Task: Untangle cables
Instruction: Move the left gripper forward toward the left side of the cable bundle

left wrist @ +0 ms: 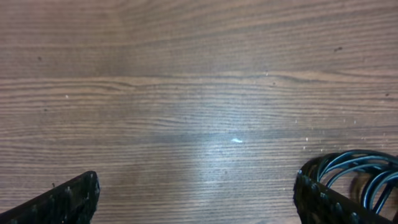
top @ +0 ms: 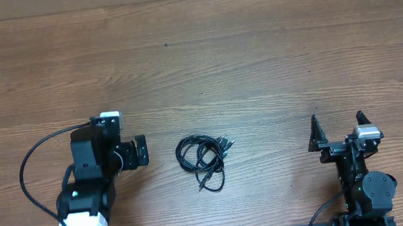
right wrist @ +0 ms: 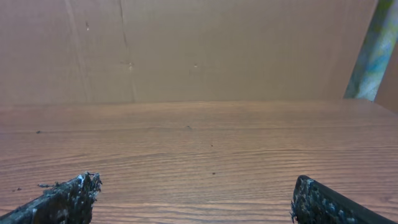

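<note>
The cables [top: 204, 160] lie as one small coiled black bundle on the wooden table [top: 204, 61], near the front edge between the two arms. My left gripper [top: 138, 152] stands a short way to the bundle's left, open and empty. In the left wrist view the loops of the cables [left wrist: 364, 169] show just beyond the right finger [left wrist: 323, 200], while the space at the gripper's middle [left wrist: 196, 200] holds only bare wood. My right gripper [top: 338, 125] is far to the right of the bundle, open with nothing in it [right wrist: 196, 200]; the cables are out of the right wrist view.
A thick black arm cord [top: 32, 174] loops out to the left of the left arm. In the right wrist view a brown cardboard wall [right wrist: 186, 50] rises behind the table's far edge. Nothing else lies on the wood.
</note>
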